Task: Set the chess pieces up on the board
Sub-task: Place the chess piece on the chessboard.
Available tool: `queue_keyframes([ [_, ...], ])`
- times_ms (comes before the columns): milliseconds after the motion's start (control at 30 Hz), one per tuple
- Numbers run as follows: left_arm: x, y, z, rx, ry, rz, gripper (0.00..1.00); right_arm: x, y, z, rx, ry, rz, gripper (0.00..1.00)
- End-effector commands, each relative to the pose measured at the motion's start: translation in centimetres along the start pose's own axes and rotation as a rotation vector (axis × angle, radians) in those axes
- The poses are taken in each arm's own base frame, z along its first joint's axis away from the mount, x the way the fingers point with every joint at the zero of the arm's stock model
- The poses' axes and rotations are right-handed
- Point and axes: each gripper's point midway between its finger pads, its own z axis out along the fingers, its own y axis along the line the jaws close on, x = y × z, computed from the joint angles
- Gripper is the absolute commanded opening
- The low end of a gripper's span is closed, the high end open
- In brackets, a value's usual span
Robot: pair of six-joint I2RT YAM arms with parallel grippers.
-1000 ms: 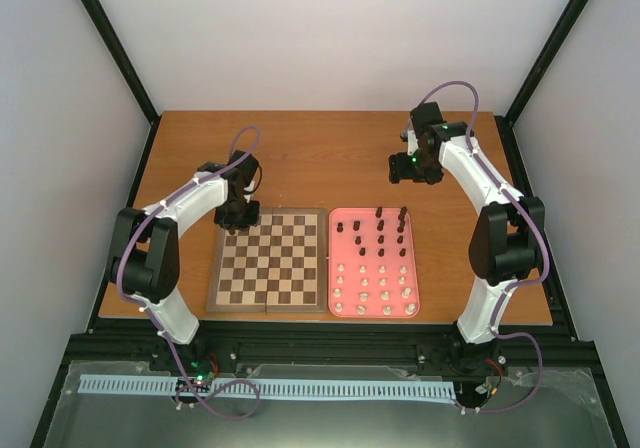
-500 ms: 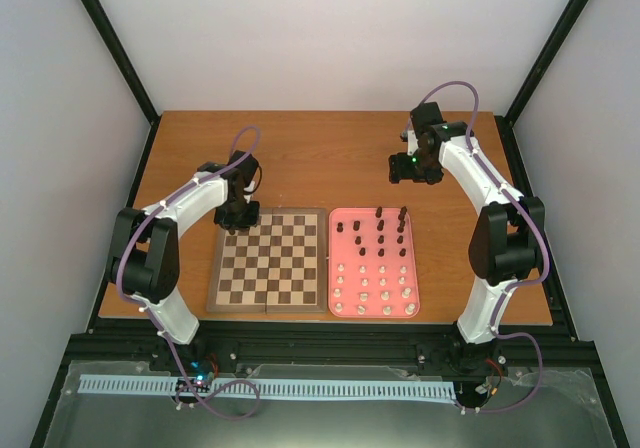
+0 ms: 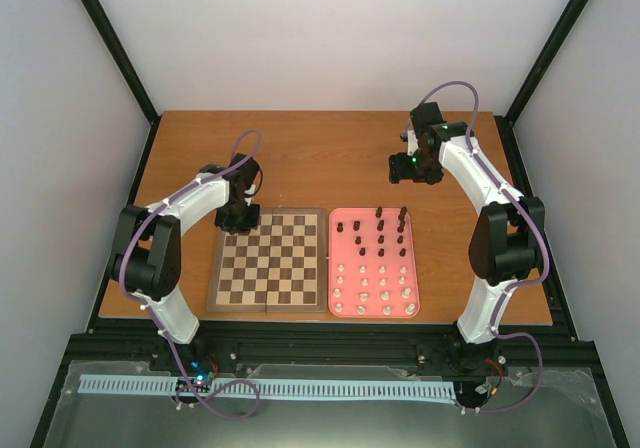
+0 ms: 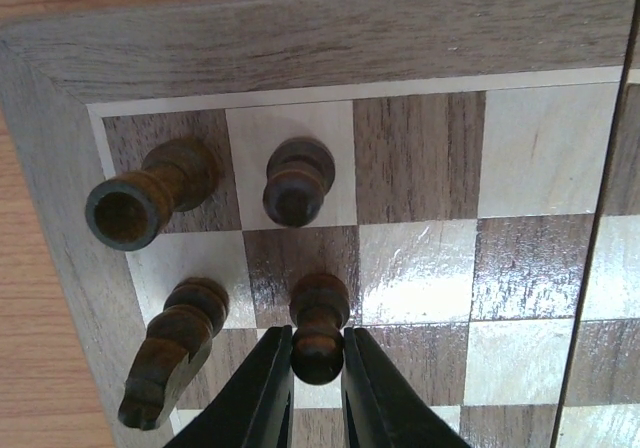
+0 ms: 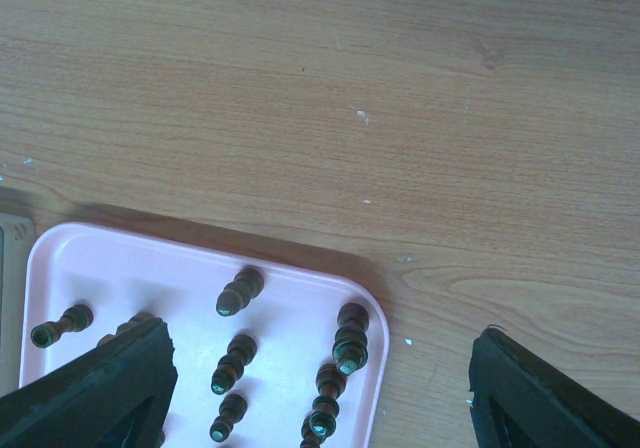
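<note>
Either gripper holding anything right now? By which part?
The left gripper is shut on a dark brown chess piece, pinched near its top, standing on the board. The right gripper is open and holds nothing.

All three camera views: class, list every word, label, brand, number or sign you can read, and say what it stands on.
None: no readable text in any view.
The board has no letters or numbers on its border.
The pink tray is plain.
The chess pieces, including the dark pawn between the left fingers, carry no marks.
</note>
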Motion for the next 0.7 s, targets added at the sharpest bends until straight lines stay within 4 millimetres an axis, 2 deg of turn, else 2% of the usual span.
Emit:
queue_keyframes([
  [0, -0.4, -0.1, 0.1, 0.014, -0.006, 0.005, 0.19, 0.3, -0.5, 0.4, 0.005, 0.014, 0.006, 0.8],
  [667, -1.0, 0.2, -2.5, 0.012, -0.05, 0.01, 0.26, 0.4, -0.2, 0.4, -0.01, 0.015, 0.001, 0.8],
])
